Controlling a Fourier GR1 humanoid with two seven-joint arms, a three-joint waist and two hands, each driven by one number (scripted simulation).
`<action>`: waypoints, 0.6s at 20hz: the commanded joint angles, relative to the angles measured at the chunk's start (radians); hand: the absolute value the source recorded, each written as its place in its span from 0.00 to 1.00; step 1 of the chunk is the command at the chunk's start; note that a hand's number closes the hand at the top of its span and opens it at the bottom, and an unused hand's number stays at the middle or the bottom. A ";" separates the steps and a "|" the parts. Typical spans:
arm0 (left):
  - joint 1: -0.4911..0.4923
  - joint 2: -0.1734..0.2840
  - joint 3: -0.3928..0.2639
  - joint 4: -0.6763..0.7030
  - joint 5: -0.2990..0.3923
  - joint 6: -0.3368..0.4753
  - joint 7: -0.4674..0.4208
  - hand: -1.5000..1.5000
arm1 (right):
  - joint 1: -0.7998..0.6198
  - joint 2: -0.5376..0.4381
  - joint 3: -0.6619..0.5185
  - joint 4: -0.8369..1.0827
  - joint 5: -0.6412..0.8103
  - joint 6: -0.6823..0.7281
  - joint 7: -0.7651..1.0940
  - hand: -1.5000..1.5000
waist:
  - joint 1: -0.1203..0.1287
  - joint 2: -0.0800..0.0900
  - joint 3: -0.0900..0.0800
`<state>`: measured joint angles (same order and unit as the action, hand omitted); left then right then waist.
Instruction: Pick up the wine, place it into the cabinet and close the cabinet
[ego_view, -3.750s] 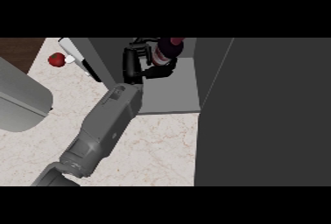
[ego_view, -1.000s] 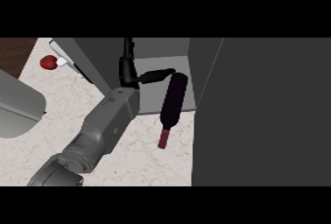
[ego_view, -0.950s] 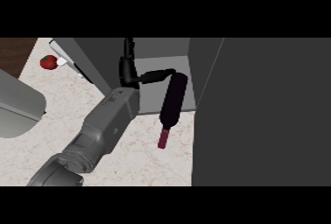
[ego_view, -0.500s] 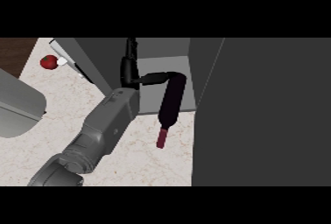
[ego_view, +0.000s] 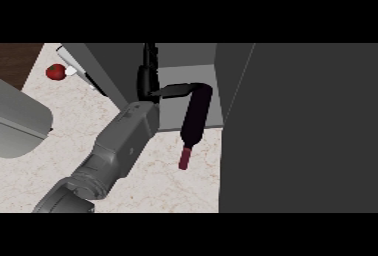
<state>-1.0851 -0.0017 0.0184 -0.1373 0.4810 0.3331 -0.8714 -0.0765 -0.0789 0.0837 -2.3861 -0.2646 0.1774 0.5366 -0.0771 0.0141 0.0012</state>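
The wine bottle (ego_view: 196, 112) is dark with a red neck. It lies lengthwise, its base end on the cabinet's pale floor (ego_view: 170, 112) and its neck sticking out over the marble counter (ego_view: 159, 172). My left hand (ego_view: 150, 82) is inside the cabinet opening, just left of the bottle. Its fingers point straight up into the cabinet, and its thumb stretches right to touch the bottle's far end. The hand is open and nothing is curled round the bottle. My right hand does not show.
The cabinet's large dark door (ego_view: 303, 130) stands open and fills the right side. A small red object (ego_view: 55, 71) sits at the upper left by the cabinet's left wall. A big grey rounded object (ego_view: 18, 125) lies at the left edge.
Nearly four seconds ago my left hand held the bottle inside the cabinet; now the bottle lies out of the grasp, neck toward me. In the last second only the thumb shifted slightly.
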 joint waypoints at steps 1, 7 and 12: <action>0.087 0.002 0.002 0.003 0.064 -0.056 -0.024 0.00 | -0.052 0.003 -0.010 0.000 0.008 -0.026 0.019 0.00 | 0.013 -0.002 -0.003; 0.154 0.002 -0.078 -0.055 0.121 -0.081 -0.024 0.00 | -0.001 -0.009 0.001 -0.087 -0.002 -0.037 0.072 0.00 | 0.023 -0.016 -0.002; 0.207 0.002 -0.222 -0.188 0.238 0.004 0.024 0.00 | 0.007 -0.004 0.007 -0.047 0.003 -0.012 0.021 0.00 | 0.016 -0.016 -0.002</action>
<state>-0.9841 -0.0006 -0.1345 -0.2612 0.6410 0.3192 -0.8503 -0.1026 -0.0860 0.0810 -2.3882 -0.2596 0.1542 0.5681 -0.0717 0.0008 0.0005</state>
